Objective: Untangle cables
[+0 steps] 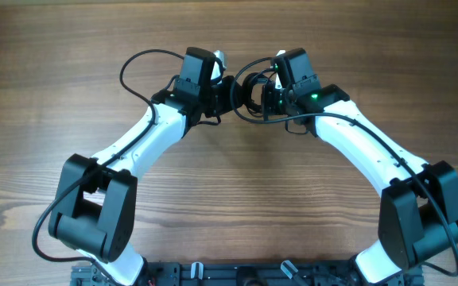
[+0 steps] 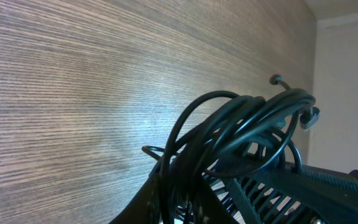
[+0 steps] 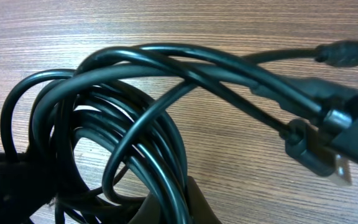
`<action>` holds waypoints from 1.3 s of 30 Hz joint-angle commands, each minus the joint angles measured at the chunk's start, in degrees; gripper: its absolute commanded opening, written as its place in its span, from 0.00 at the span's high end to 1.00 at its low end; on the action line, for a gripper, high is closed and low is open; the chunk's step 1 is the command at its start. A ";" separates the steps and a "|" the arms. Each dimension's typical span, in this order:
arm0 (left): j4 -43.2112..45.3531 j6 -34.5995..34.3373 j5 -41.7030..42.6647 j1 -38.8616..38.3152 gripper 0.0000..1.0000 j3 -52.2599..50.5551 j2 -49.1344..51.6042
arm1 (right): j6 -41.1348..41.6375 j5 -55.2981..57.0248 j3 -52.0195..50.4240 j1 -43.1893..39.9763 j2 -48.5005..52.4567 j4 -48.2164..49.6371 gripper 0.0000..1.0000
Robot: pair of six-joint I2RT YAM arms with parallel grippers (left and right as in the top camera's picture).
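The cables (image 1: 246, 89) are a tangled bundle of thin black cords held above the table between my two grippers at the far middle. My left gripper (image 1: 224, 92) is shut on the bundle's left side, and my right gripper (image 1: 265, 95) is shut on its right side. In the left wrist view the loops (image 2: 241, 127) rise from my left fingers (image 2: 188, 208), with small plug ends (image 2: 309, 117) at the top right. In the right wrist view the coil (image 3: 114, 106) runs between my right fingers (image 3: 182, 202). Two plug ends (image 3: 344, 53) (image 3: 316, 155) stick out to the right.
The wooden table (image 1: 70, 95) stretches all round the arms. The thicker black arm wires loop beside the left arm (image 1: 133, 75) and along the right arm (image 1: 372, 135). The right gripper's ribbed body (image 2: 291, 186) sits close behind the bundle in the left wrist view.
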 commanded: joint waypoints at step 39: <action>2.80 -1.42 0.04 -0.83 0.96 0.28 -1.70 | -0.83 -5.75 0.68 0.46 0.66 1.03 0.96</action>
